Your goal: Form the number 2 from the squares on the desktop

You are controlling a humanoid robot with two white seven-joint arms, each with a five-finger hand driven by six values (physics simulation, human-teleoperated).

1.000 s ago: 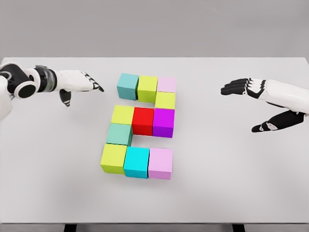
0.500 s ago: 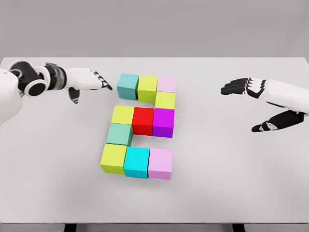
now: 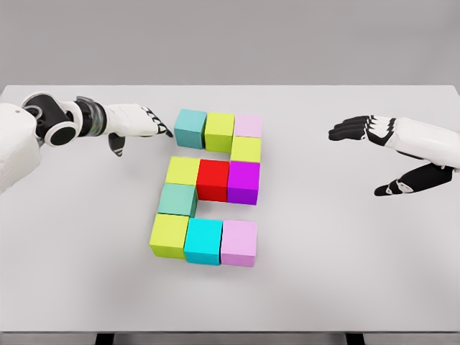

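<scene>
Coloured squares [image 3: 208, 188] sat mid-table [image 3: 345, 273], edges touching, forming a 2; teal top-left square [image 3: 190, 128] at its start. Left hand [image 3: 135, 123] hovered just beside that teal square, fingers extended, holding nothing. Right hand [image 3: 388, 154] rested well apart, open and empty.

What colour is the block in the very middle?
Red block, plain in the head view.
</scene>
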